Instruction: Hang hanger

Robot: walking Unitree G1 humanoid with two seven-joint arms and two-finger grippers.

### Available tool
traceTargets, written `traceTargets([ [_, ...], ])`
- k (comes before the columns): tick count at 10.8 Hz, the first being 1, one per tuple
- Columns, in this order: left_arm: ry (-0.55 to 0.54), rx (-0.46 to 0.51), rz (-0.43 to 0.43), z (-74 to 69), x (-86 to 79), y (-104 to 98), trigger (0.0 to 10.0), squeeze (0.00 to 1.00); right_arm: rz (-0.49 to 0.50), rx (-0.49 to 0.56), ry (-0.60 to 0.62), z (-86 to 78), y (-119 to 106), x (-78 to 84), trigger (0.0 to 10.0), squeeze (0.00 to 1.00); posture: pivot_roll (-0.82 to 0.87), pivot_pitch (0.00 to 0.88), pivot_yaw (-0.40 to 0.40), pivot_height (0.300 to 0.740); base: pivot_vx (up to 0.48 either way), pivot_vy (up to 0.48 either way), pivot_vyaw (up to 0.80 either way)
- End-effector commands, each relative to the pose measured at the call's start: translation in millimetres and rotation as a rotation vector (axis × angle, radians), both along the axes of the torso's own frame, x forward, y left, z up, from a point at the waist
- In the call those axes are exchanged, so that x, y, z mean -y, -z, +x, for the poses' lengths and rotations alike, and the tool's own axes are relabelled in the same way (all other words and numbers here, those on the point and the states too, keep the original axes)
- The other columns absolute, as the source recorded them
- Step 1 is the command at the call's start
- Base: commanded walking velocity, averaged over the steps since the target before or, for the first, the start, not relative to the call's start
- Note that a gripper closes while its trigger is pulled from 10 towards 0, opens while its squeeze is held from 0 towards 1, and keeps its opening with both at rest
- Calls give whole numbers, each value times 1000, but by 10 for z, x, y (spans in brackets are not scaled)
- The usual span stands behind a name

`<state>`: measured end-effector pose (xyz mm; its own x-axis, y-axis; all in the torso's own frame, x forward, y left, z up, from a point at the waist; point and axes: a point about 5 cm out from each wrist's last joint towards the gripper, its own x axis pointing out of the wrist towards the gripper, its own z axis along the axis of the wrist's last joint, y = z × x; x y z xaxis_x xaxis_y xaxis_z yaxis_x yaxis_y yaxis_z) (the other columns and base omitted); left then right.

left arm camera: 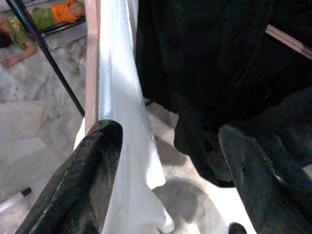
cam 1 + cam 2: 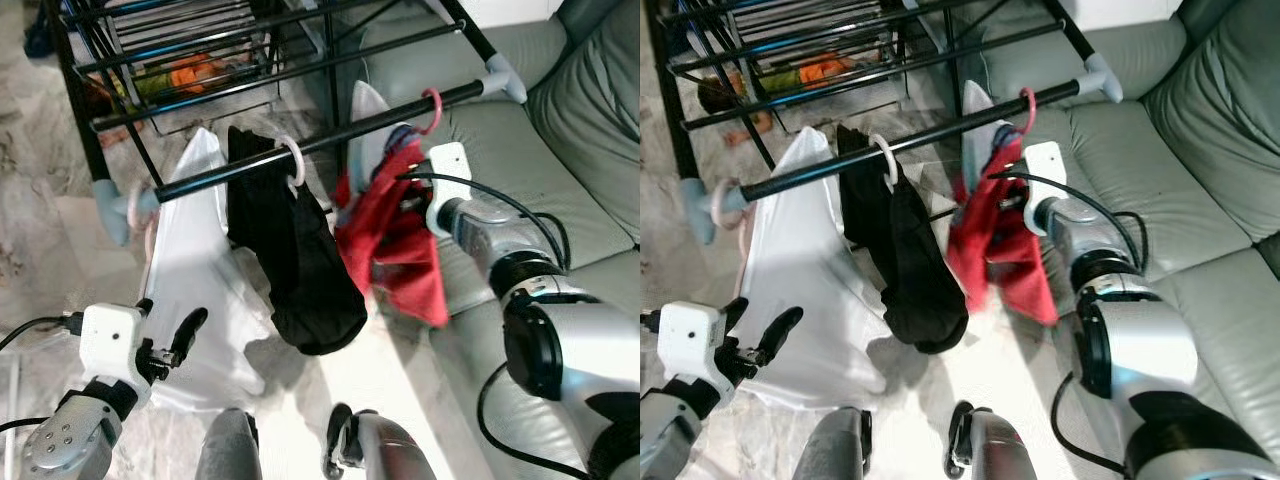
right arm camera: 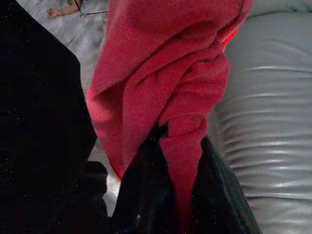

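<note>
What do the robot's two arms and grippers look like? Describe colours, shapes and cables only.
Both arms are silver metal with black joint rings. The left arm ends in a white boxy wrist block with a black cable. The left gripper has long black fingers. The right arm has a rounded silver shell and looping black cables. A white block sits at its wrist beside the right gripper.

I saw a red garment, a black garment and a white shirt on pink hangers. The rail was black, the sofa grey-green.

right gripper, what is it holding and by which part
The right gripper pinches the red garment by a hanging fold near its middle. The left gripper is open, holding nothing.
</note>
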<state>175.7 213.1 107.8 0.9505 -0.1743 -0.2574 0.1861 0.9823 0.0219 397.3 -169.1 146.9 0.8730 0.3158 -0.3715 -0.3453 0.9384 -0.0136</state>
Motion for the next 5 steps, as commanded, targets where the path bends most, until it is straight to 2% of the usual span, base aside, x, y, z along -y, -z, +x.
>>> traceTargets([
  [1,-38,-43,23,-59,-81,34,10000,0,-21,-101,18,-101,236,54,10000,0,290,300,-46,740,0,0,0],
  [2,-38,-43,23,-48,-79,35,10000,0,-39,-88,31,-99,234,83,10000,0,285,296,-46,740,0,0,0],
  [4,-26,-38,12,43,-31,60,10000,0,-95,-63,92,-131,257,289,10000,0,258,275,-46,740,0,0,0],
  [5,-23,-37,8,77,-13,76,10000,0,-87,-65,106,-147,263,357,10000,592,249,261,-48,740,0,0,0],
])
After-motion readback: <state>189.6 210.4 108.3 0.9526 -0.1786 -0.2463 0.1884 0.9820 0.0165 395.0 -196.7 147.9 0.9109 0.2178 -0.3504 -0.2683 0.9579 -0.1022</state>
